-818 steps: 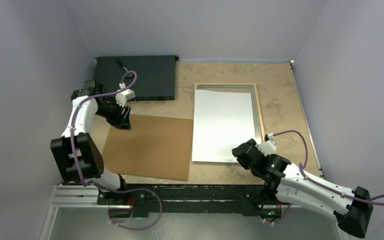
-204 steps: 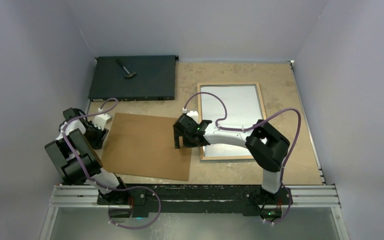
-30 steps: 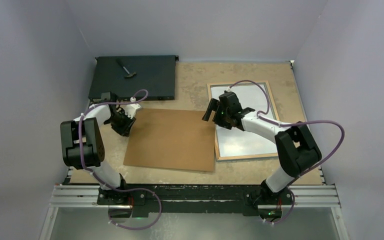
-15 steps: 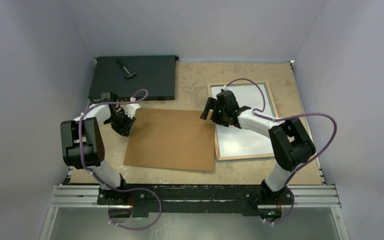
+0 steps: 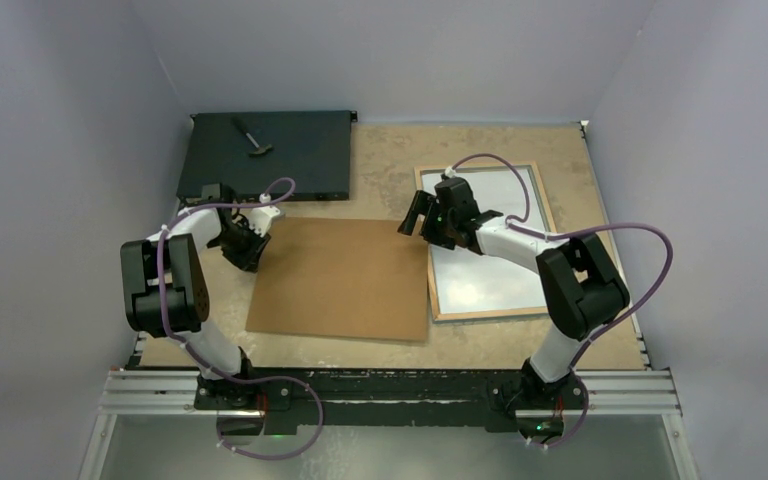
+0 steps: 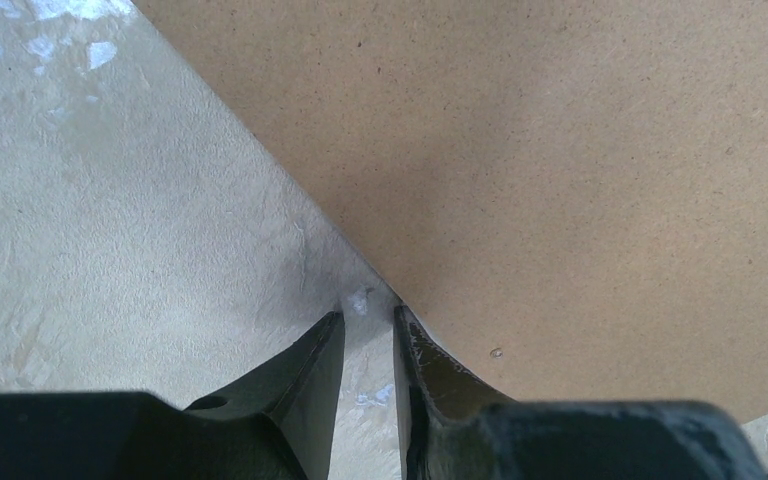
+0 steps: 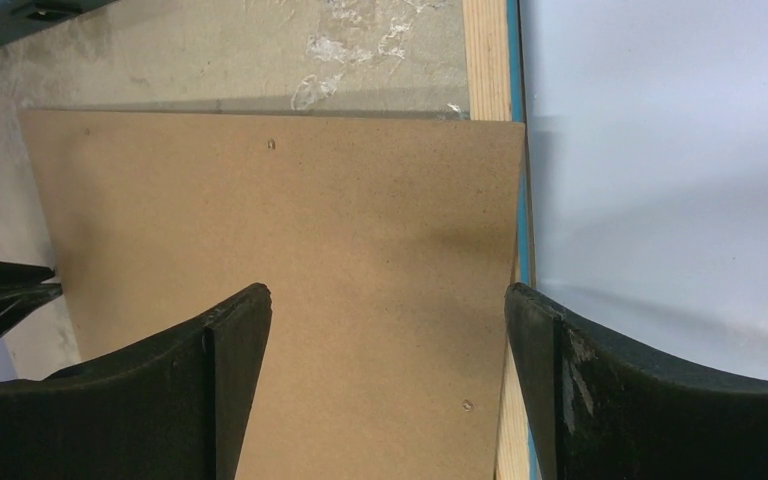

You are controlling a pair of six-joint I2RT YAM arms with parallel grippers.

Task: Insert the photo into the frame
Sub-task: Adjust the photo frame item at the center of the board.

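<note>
**Q:** Status?
**A:** The photo [image 5: 480, 285] lies white side up in the frame [image 5: 490, 314], just right of the backing panel [image 5: 345, 280]. I hold my right gripper [image 7: 388, 295] wide open and empty over the panel's right edge. My left gripper [image 6: 368, 318], a slit open, holds nothing at its left edge.
**Q:** Next?
**A:** Probably seat the panel over the photo.

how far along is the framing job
Done: the photo lies white side up inside the frame. In hand: the board lies beside it, right edge over the frame's left rail; left claw nearly closed at its left edge, right claw open above the overlap. Left: likely seating the board on the photo.
</note>
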